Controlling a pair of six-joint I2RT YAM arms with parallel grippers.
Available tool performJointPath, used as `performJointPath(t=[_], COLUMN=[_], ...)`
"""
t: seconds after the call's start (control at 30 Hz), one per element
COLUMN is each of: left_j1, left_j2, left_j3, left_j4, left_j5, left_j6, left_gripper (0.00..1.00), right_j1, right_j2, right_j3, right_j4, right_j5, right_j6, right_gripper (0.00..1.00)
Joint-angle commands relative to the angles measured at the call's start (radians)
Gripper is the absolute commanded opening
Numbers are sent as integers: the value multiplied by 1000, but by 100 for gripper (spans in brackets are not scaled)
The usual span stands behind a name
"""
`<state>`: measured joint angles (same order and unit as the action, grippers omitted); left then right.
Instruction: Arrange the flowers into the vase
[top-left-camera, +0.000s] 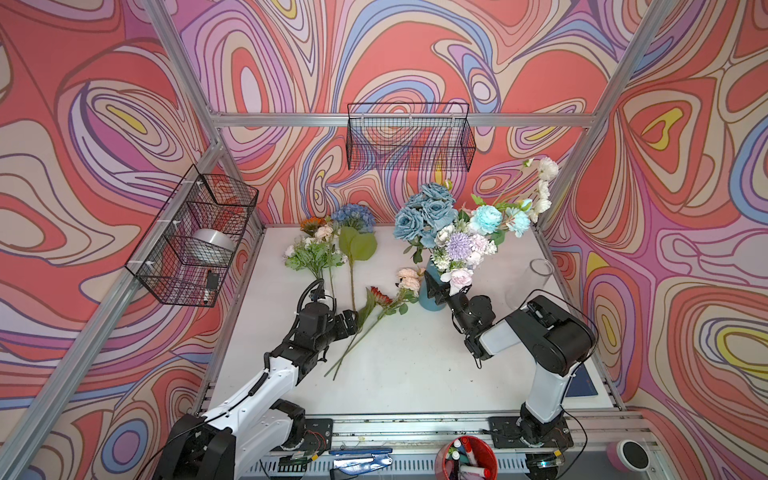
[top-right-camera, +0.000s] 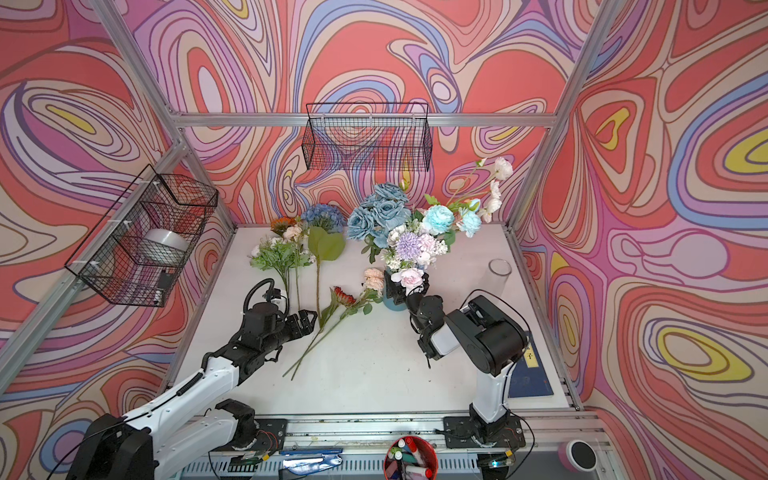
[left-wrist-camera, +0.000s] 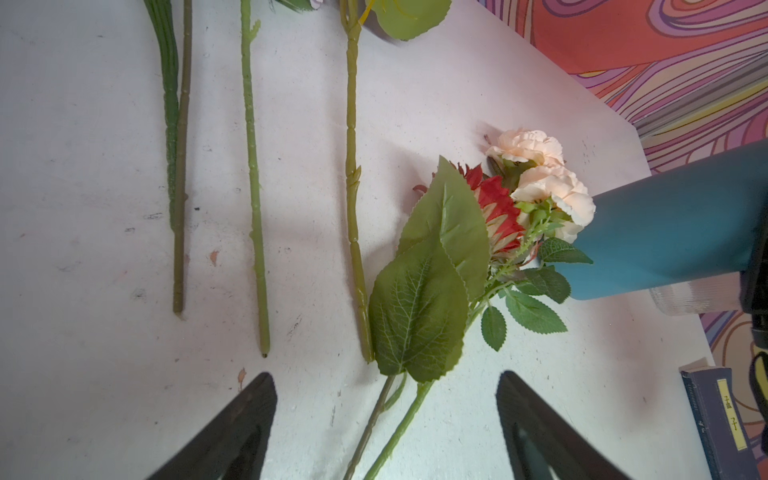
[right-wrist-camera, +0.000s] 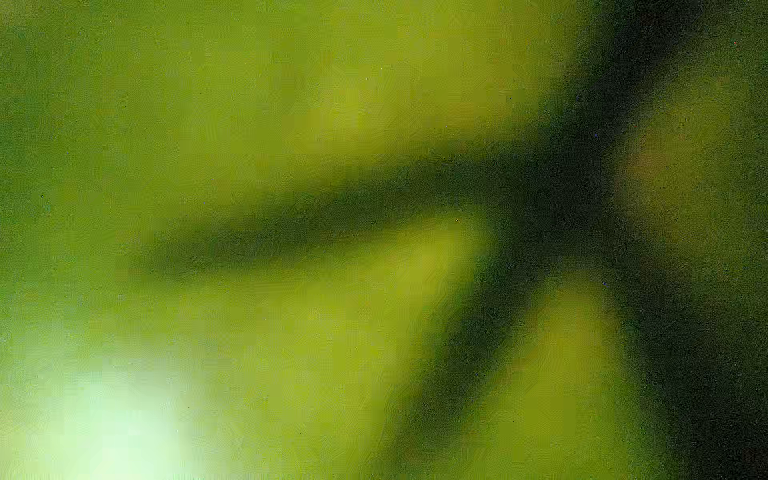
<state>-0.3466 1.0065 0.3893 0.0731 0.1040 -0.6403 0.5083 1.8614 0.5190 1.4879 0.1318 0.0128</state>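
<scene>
Matte teal vase (left-wrist-camera: 665, 232) mostly filled; your left gripper (left-wrist-camera: 385, 378), jaws apart, hovers over red daisy (left-wrist-camera: 494, 212) and peach rose (left-wrist-camera: 540, 174) stems, more loose stems (left-wrist-camera: 253, 187) beyond; right gripper (top-left-camera: 436, 286) state unclear

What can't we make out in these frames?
- Right wrist view: all green blur, apparently foliage close to the lens; nothing identifiable.
- Right gripper: jaws half buried under blooms in both top views; grip unclear.
- Vase mouth: covered by those blooms.
- Left wrist view: several stems run off the edge, their flower heads cut off.
</scene>
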Motion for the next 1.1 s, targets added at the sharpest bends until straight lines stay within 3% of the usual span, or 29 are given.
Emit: performJointPath(t=[0.0,0.23,0.47,0.73,1.07], left_j1=[4,4,4,4,4], left_j2=[14,38,70,92,72], left_j3=[21,24,34,41,46], left_j4=[27,64,98,119,104], left_j5=[6,11,18,26,9], left_j6=[2,-3,-4,-6,-1], left_gripper=[86,86,86,86,86], right_j1=[-20,-56,-175,-331,-378], right_j2=[9,-41,-65,24,227], right_j3=[-5,-14,6,137,379], right_j4=[-3,-3,-4,0,-2], right_j5=[37,70,62,34,50], right_j6=[-14,-71,-84,-87,-140], right_gripper=[65,45,44,45,48])
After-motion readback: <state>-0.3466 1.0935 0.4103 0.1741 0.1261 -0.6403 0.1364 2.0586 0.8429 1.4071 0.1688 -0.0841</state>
